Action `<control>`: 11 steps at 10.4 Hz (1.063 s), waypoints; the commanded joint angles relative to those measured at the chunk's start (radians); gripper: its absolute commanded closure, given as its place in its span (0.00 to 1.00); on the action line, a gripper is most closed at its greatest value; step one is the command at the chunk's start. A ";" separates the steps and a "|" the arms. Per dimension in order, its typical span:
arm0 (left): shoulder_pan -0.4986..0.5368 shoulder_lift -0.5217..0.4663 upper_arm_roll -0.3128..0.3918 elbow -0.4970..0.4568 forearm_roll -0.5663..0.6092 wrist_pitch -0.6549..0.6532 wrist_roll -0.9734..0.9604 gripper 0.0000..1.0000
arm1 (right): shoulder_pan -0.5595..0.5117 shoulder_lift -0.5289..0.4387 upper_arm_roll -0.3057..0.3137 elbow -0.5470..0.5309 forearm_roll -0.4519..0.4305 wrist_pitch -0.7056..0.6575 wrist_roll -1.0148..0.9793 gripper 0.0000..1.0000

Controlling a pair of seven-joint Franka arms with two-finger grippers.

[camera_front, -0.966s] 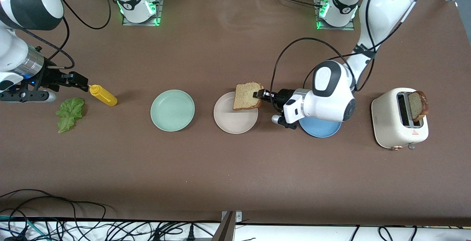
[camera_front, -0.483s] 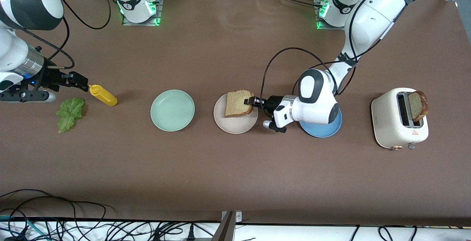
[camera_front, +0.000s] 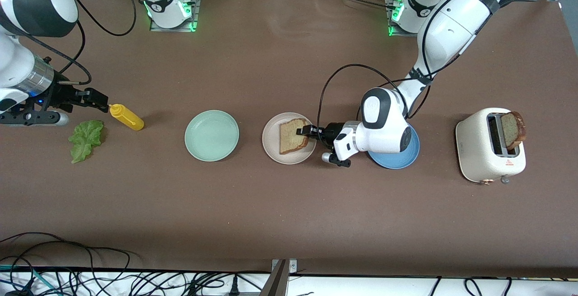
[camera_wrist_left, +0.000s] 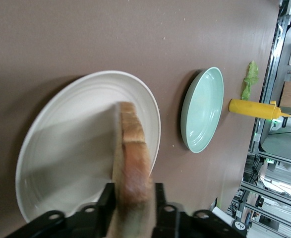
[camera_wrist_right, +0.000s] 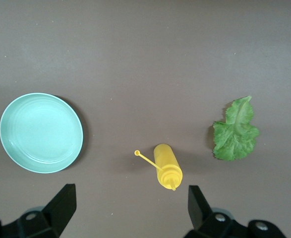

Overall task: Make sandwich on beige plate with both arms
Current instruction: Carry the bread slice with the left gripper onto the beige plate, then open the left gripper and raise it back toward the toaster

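One square tan bread slice (camera_front: 291, 135) with a darker crust lies tilted in the beige plate (camera_front: 271, 149), a round, shallow, smooth cream dish with a raised rim at the middle of the table. The slice's raised edge sits in the left gripper (camera_front: 303, 131), which is low over the plate's rim; in the left wrist view the brown crust fills the gap, and I cannot tell whether it is gripped or let go.

Beside it, toward the left arm's end, a glossy blue plate (camera_front: 393, 162) lies under that arm's wrist, then a rounded cream toaster (camera_front: 478, 151) with a second slice (camera_front: 514, 129) standing in its slot. Toward the right arm's end are a mint-green plate (camera_front: 211, 135) and a ruffled lettuce leaf (camera_front: 86, 138). Slightly farther stands a yellow squeeze bottle (camera_front: 128, 117). The right gripper (camera_front: 101, 99) waits by the bottle's tip, jaws spread wide and empty.
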 commanded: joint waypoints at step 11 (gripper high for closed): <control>0.117 -0.170 0.033 -0.010 0.359 -0.119 0.029 0.00 | -0.003 0.002 0.003 0.015 0.011 -0.016 0.006 0.00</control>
